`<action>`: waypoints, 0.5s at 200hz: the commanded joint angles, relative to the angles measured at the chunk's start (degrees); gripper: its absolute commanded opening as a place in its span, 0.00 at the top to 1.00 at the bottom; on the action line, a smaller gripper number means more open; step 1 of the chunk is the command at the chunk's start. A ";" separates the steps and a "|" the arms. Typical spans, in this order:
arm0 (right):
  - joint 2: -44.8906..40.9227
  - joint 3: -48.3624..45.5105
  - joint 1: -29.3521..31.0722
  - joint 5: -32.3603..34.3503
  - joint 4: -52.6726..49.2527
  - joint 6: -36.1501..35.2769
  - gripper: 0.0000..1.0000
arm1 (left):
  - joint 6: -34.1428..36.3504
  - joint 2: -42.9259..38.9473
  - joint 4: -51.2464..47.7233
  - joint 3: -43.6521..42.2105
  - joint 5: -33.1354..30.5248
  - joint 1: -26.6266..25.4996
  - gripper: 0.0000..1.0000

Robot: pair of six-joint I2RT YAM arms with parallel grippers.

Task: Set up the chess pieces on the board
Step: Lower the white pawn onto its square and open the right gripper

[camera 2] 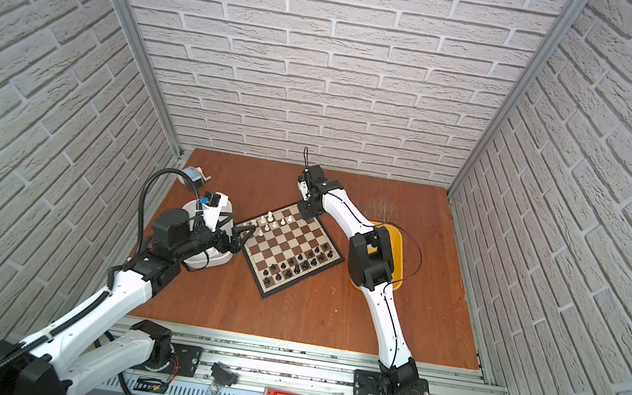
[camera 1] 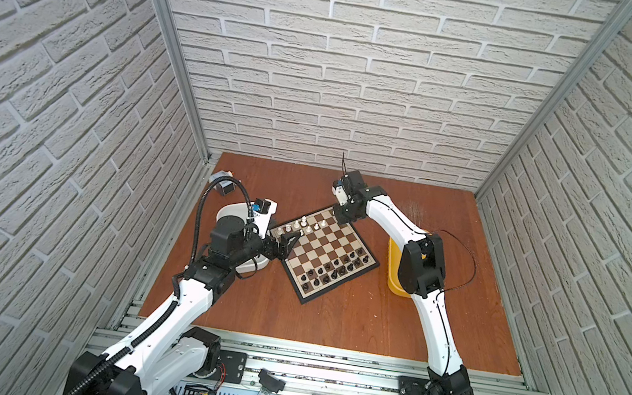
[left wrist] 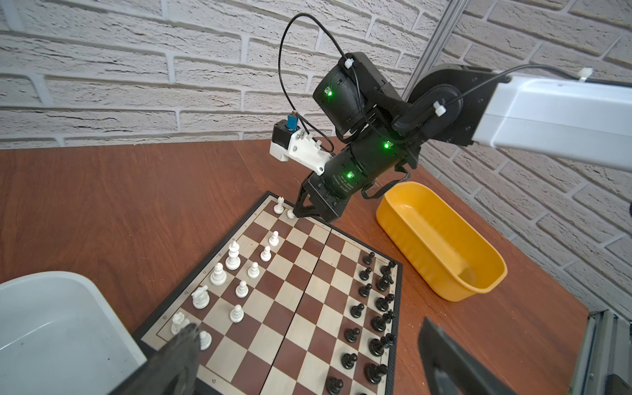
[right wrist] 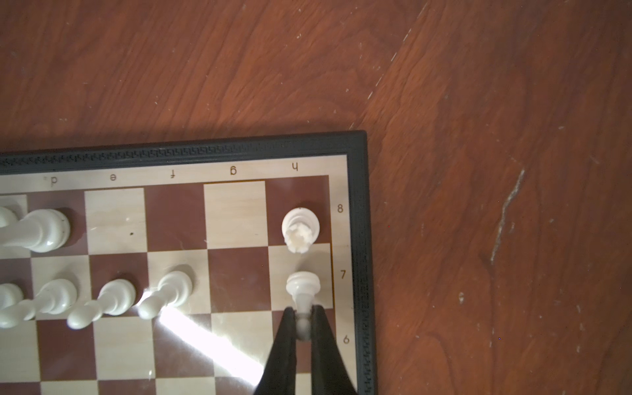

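**Board** (camera 1: 336,238): brown and cream squares, black rim, lying cornerwise mid-counter (camera 1: 329,326).
**White chess pieces** (camera 1: 296,227): along its far-left edge.
**Black chess pieces** (camera 1: 340,268): along its near-right edge.
**Right gripper** (right wrist: 302,316): only the right wrist view shows its fingers clamped on a white pawn (right wrist: 303,284) at h7, next to the rook (right wrist: 300,225) on h8.
**Left gripper** (camera 1: 286,244): fingers apart, at the board's left corner.
**Yellow tub** (left wrist: 427,239): right of the board, interior bare.
**White tub** (left wrist: 51,307): left of the board, visible part bare.
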 commanded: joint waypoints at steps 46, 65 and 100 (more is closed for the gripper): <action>-0.24 1.59 0.40 -0.98 -0.80 -0.13 0.91 | -0.56 0.16 4.08 -1.10 -0.04 0.54 0.02; -0.66 1.63 0.40 -1.05 -1.24 -0.15 0.91 | -0.79 0.09 4.51 -1.26 0.13 0.53 0.02; -1.29 1.65 0.39 -1.31 -1.21 -0.14 0.89 | -1.03 0.20 4.72 -1.27 0.39 0.64 0.02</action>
